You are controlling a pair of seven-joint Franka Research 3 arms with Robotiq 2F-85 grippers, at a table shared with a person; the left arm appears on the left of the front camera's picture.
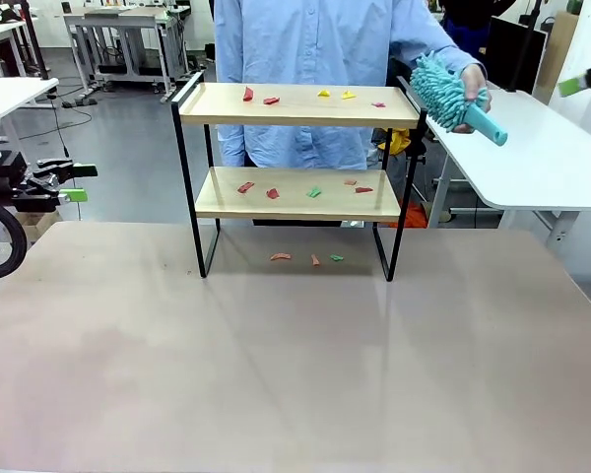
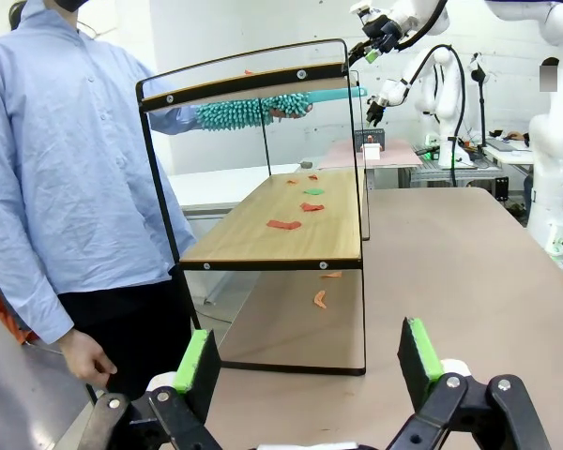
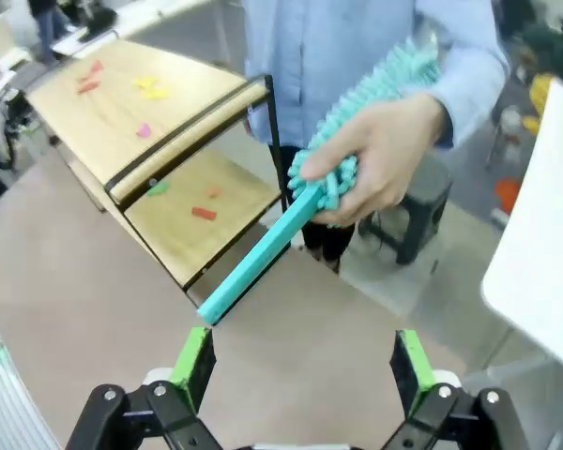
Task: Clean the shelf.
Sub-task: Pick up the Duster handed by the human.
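We judge the shelf [image 1: 295, 108] to be light and stiff, its thin black frame likely to slide or tip under a hard push, so we would steady it by a side rail and sweep gently. It stands upright at the far middle of the table [image 1: 295, 374], in front of the person. Small coloured scraps [image 1: 273, 194] lie on both boards and on the table beneath it. The tool for them looks to be the teal duster [image 3: 263, 258], with a soft, fluffy head and a rigid plastic handle. The person's hand [image 3: 385, 159] holds it by the head, so the bare handle is the place to take hold. Our right gripper [image 3: 300, 366] has its jaws wide and empty, and the handle's free end points down at them, just off one pad. Our left gripper [image 2: 310, 361] also stands wide and empty at the table's left edge, well apart from the shelf
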